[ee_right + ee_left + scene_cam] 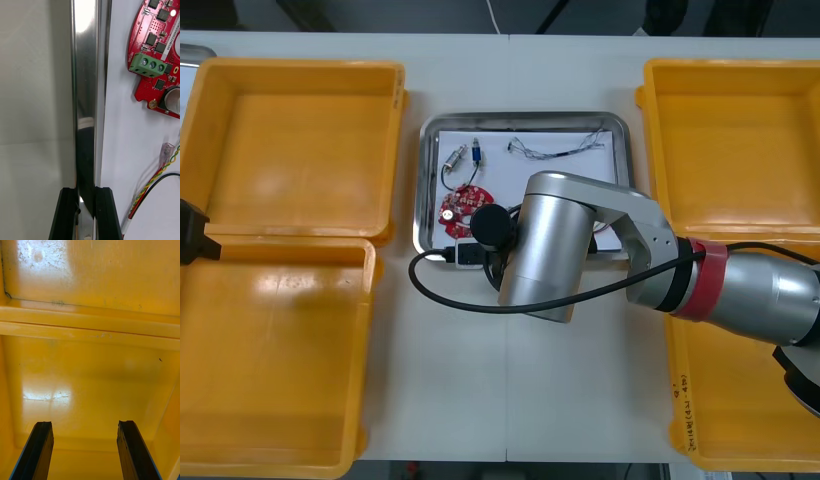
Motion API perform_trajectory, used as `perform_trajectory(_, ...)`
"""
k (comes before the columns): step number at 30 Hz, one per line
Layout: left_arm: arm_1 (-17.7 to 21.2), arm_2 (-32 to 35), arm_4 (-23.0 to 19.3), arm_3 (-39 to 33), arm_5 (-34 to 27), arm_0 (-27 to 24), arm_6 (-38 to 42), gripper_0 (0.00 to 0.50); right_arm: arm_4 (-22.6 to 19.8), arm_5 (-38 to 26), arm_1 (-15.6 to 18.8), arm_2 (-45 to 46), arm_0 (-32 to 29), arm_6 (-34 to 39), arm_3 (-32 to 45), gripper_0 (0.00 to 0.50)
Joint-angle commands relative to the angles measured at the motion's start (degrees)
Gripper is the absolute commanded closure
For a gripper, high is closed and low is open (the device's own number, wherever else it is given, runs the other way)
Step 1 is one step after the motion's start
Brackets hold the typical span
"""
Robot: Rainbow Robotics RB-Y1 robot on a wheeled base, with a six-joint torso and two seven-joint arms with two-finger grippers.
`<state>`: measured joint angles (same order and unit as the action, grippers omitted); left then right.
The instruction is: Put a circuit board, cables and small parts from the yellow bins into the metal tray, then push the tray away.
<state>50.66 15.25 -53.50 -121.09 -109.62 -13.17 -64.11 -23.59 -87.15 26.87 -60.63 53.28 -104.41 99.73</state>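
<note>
Right pincer [87,192]: closed on the near rim of the metal tray [621,130], one finger outside over the desk [480,380], the other inside. I read the right arm reaching over the tray's near-right part.

Tray position: desk centre, between the yellow bins [300,130]. Contents on its white liner:
- round red circuit board [463,203], near left;
- red and yellow cable [157,179] and black cable [167,176], beside the board;
- small metal part [457,156], far left.

Left pincer [85,424]: fingers spread, holding nothing, above the left bins.
</note>
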Motion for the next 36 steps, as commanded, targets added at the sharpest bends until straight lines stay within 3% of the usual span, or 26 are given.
perform_trajectory(1, -0.6, 2.1, 0.5, -1.4, -0.4, 1.4, -5.6, 0.0, -2.4, 0.4, -1.5, -0.6, 5.3, -1.4, -1.4, 0.5)
perform_trajectory(6, -0.6, 2.1, 0.5, -1.4, -0.4, 1.4, -5.6, 0.0, -5.8, 0.4, -1.6, -0.8, 8.7, -1.8, -3.4, 0.5)
perform_trajectory(14, -0.6, 2.1, 0.5, -1.4, -0.4, 1.4, -5.6, 0.0, -3.9, 1.5, -1.6, -3.9, 13.2, -1.6, -6.0, 0.5)
perform_trajectory(36, -0.6, 2.1, 0.5, -1.4, -0.4, 1.4, -5.6, 0.0, -2.5, 10.1, -2.3, -3.9, 17.2, -2.1, -16.7, 0.5)
